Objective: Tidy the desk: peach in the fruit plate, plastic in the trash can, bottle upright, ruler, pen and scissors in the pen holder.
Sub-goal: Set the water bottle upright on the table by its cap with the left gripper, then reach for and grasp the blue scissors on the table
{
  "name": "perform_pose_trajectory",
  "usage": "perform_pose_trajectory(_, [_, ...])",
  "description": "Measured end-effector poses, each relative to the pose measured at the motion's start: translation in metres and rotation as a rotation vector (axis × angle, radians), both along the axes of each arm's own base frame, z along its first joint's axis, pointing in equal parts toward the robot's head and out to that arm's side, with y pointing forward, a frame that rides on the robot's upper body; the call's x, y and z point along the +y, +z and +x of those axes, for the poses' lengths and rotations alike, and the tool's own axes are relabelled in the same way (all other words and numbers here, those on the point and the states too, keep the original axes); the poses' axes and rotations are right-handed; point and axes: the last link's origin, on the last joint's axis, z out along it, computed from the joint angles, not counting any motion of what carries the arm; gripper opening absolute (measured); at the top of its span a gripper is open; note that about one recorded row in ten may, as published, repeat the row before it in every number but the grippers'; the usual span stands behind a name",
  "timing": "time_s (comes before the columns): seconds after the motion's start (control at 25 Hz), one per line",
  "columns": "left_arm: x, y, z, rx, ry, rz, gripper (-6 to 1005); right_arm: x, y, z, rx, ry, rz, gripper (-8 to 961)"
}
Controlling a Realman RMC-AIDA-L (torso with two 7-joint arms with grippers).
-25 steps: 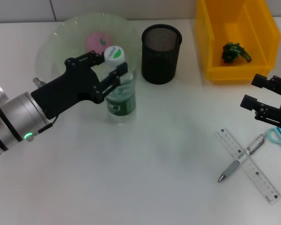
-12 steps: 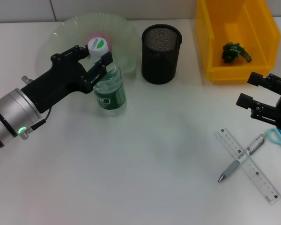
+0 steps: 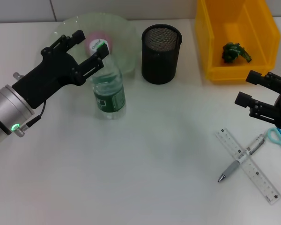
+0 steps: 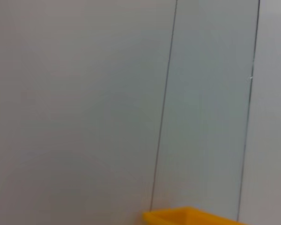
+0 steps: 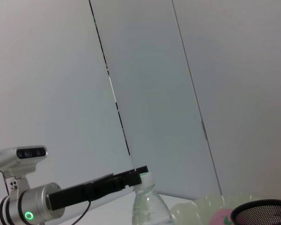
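The bottle stands upright at the desk's ten o'clock; its cap bears green lettering, possibly "Oriental". Left gripper fingers spread beside the cap; right gripper fingers spread at three o'clock.

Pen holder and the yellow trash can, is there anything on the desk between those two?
No. In the head view, the stretch between the pen holder and the trash can is bare desk.
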Motion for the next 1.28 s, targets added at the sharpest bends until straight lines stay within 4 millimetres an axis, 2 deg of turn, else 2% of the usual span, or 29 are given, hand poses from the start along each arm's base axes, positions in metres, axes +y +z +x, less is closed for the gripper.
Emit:
perform_pose_trajectory(0.2, [-0.005, 0.006, 0.003, -0.039, -0.032, 0.006, 721, 0.001, 0.003, -0.002, 0.016, 0.007, 0.012, 757])
perform_pose_trajectory(0.24, [-0.016, 0.018, 0.005, -0.100, -0.090, 0.034, 728, 0.002, 0.006, -0.003, 0.033, 0.002, 0.021, 757])
perform_pose_trajectory(0.28, [-0.029, 0.032, 0.005, -0.161, -0.150, 0.051, 736, 0.004, 0.009, -0.003, 0.048, -0.006, 0.030, 757])
perform_pose_trajectory(0.4, [-0.029, 0.032, 0.005, -0.161, -0.150, 0.051, 760, 0.009, 0.023, -0.003, 0.080, -0.043, 0.027, 757])
perform_pose_trajectory(0.44, [-0.040, 0.044, 0.004, -0.197, -0.196, 0.048, 768, 0.011, 0.030, -0.003, 0.083, -0.055, 0.016, 757])
perform_pose_trajectory(0.48, [-0.040, 0.044, 0.004, -0.197, -0.196, 0.048, 768, 0.014, 0.037, -0.004, 0.087, -0.069, -0.001, 757])
perform_pose_trajectory(0.52, [-0.062, 0.059, -0.004, -0.179, -0.291, -0.087, 768, 0.017, 0.045, -0.005, 0.083, -0.079, -0.017, 757])
perform_pose_trajectory(0.56, [-0.067, 0.060, -0.008, -0.148, -0.311, -0.153, 768, 0.022, 0.055, -0.008, 0.068, -0.095, -0.042, 757])
perform_pose_trajectory(0.6, [-0.075, 0.058, -0.012, -0.104, -0.334, -0.246, 768, 0.026, 0.062, -0.011, 0.051, -0.110, -0.065, 757])
perform_pose_trajectory(0.68, [-0.075, 0.058, -0.012, -0.104, -0.334, -0.246, 768, 0.033, 0.078, -0.020, -0.021, -0.141, -0.118, 757])
perform_pose_trajectory(0.72, [-0.079, 0.055, -0.014, -0.070, -0.345, -0.306, 768, 0.037, 0.084, -0.026, -0.063, -0.169, -0.154, 757])
perform_pose_trajectory(0.8, [-0.086, 0.037, -0.018, 0.032, -0.370, -0.464, 768, 0.046, 0.095, -0.042, -0.186, -0.240, -0.216, 757])
perform_pose_trajectory(0.88, [-0.087, 0.033, -0.018, 0.048, -0.376, -0.488, 768, 0.054, 0.100, -0.056, -0.327, -0.334, -0.271, 757])
perform_pose_trajectory(0.96, [-0.087, 0.033, -0.018, 0.048, -0.376, -0.488, 768, 0.059, 0.100, -0.072, -0.501, -0.436, -0.322, 757])
perform_pose_trajectory(1.04, [-0.083, 0.014, -0.015, 0.121, -0.371, -0.588, 768, 0.061, 0.096, -0.082, -0.667, -0.535, -0.344, 757])
perform_pose_trajectory(1.08, [-0.083, 0.014, -0.015, 0.121, -0.371, -0.588, 768, 0.061, 0.092, -0.087, -0.742, -0.579, -0.345, 757])
perform_pose_trajectory(1.16, [-0.081, 0.008, -0.014, 0.139, -0.361, -0.602, 768, 0.060, 0.082, -0.089, -0.870, -0.669, -0.349, 757])
perform_pose_trajectory(1.28, [-0.075, -0.001, -0.012, 0.170, -0.352, -0.619, 768, 0.056, 0.068, -0.084, -0.972, -0.750, -0.361, 757])
